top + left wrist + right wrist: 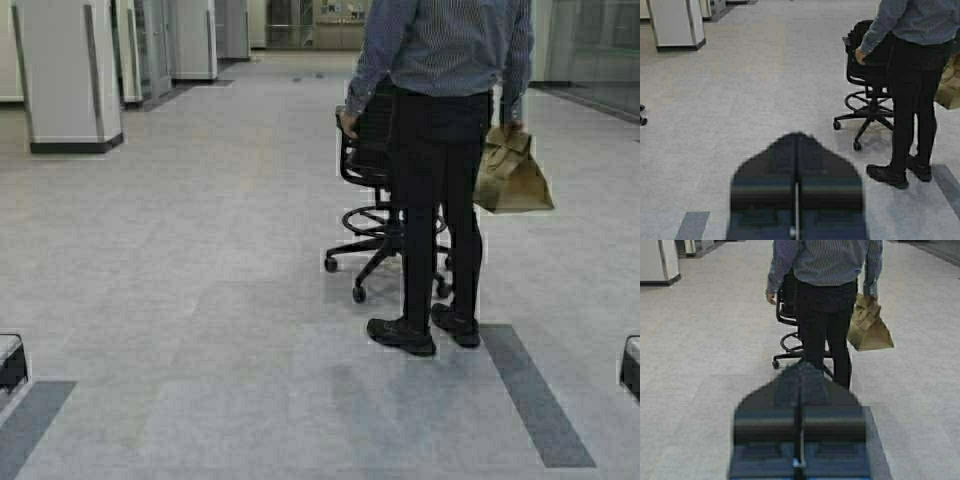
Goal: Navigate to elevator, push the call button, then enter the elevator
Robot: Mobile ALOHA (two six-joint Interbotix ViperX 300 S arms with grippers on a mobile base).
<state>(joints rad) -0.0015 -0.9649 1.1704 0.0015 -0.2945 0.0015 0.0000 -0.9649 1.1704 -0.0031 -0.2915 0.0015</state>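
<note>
One person [440, 150], one black wheeled chair [375, 200] and one brown paper bag [512, 172] were seen ahead. The left gripper [796, 150] and right gripper [800, 377] were held low, each with its fingers pressed together. No elevator or call button was shown.

Illumination is even and diffuse from overhead. Shadows are soft: a faint patch lies on the floor [200, 330] beneath the chair [375, 190] and the person [440, 170]. No strong glare. In both wrist views the near tool [797, 197] is blurred, while the background is sharper
</note>
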